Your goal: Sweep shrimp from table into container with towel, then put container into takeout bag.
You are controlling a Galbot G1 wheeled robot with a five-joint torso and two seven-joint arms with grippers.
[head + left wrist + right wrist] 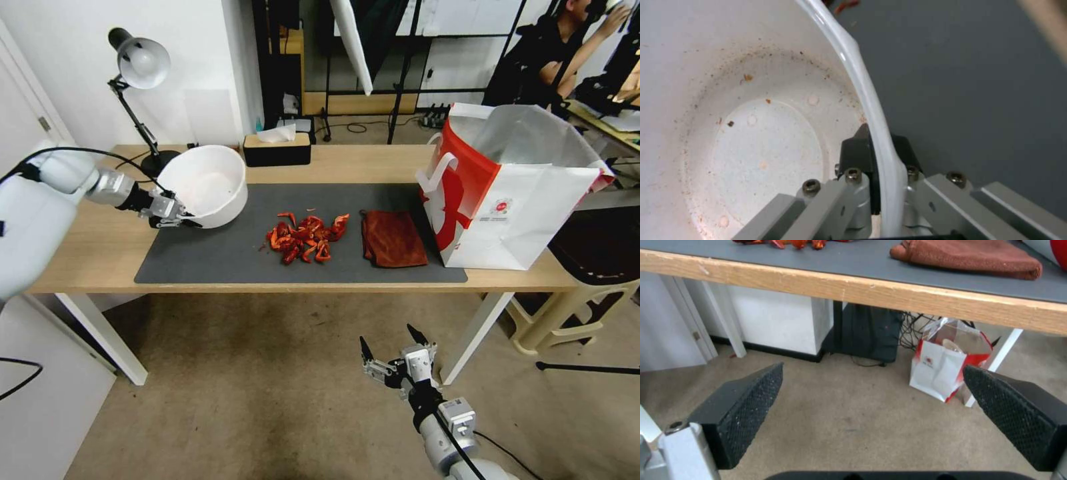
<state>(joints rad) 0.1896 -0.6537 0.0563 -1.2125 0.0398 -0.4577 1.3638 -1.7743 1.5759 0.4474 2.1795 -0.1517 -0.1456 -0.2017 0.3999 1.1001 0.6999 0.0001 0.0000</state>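
One claw (876, 150) pinches the container (751, 133) rim.

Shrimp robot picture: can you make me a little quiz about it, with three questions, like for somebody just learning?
1. True or false: the shrimp are already inside the container.
2. What is the left gripper pinching? A) the towel B) the container's rim C) the takeout bag
3. Fill in: the right gripper hangs open, about level with the ____, in front of it.

Key:
1. False. They lie in a heap on the dark mat, between container and towel.
2. B. One finger is inside the rim, one outside.
3. table.
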